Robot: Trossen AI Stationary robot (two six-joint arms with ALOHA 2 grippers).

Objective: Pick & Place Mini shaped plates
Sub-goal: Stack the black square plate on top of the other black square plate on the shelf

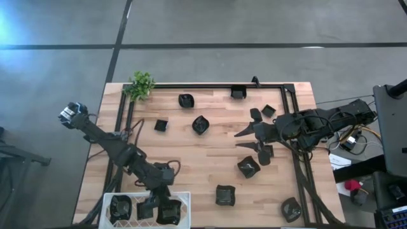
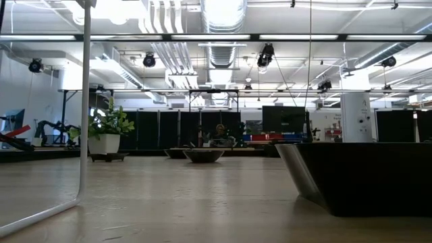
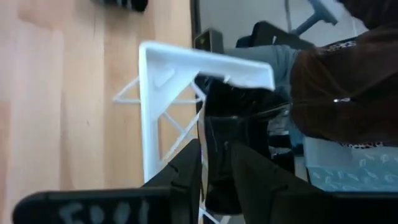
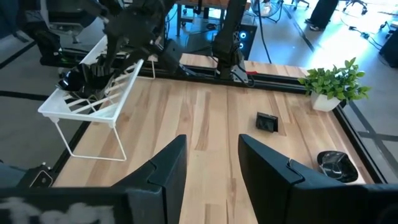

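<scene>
The left gripper hangs over the white wire rack at the surface's seven o'clock edge, its jaws slightly spread around a black mini plate standing in the rack; whether they touch it I cannot tell. Two more plates sit in the rack, one at its nine o'clock end. The right gripper hovers at about three o'clock, jaws spread and holding nothing. The remaining mini shaped plates lie scattered on the wood: one and another toward twelve o'clock, one square at ten, one near the centre, one at six, one at five. A small green plant stands at eleven o'clock.
</scene>
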